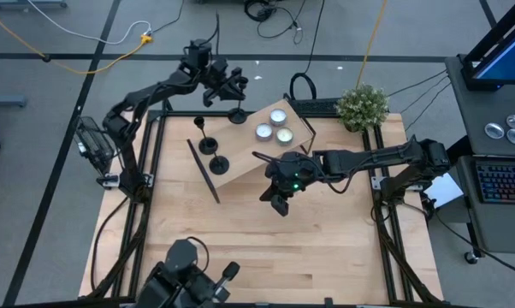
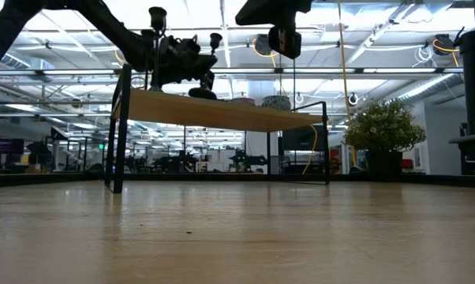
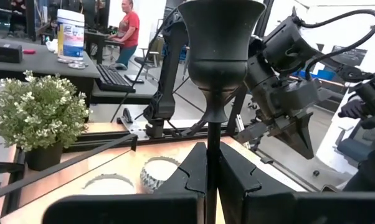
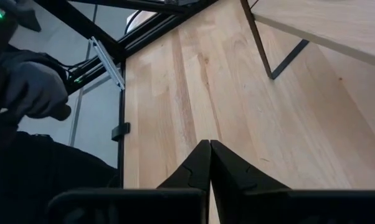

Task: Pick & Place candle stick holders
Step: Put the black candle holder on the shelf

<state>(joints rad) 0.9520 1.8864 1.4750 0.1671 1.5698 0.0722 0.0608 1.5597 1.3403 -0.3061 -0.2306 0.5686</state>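
On the raised wooden shelf, taken here as the landmark, everything of the task is gathered. At the shelf's left end two candle stick holders stand upright and free: one near the left edge, another just toward the front of it. Both have their disc bases flat on the wood and nothing touching them, so I judge these two as placed.

Further right, at the shelf's back edge, the left gripper is clamped on the thin stem of a third candle stick holder. In the left wrist view the two dark fingers meet around the stem just below the cup. From above, its base appears to be at the shelf's surface, but I cannot tell whether it rests there or hangs just over it. This seems to be the step in hand: setting the third holder down, or lifting it.

Right of that, three tealight candles sit in a cluster on the shelf's right half, apart from the holders. A potted plant stands beyond the shelf's right end.

The right gripper hangs over the bare table just in front of the shelf, its fingers pressed together and empty, apparently waiting.

What looks left: releasing the third holder squarely on its base without tipping it. No further holders show elsewhere.
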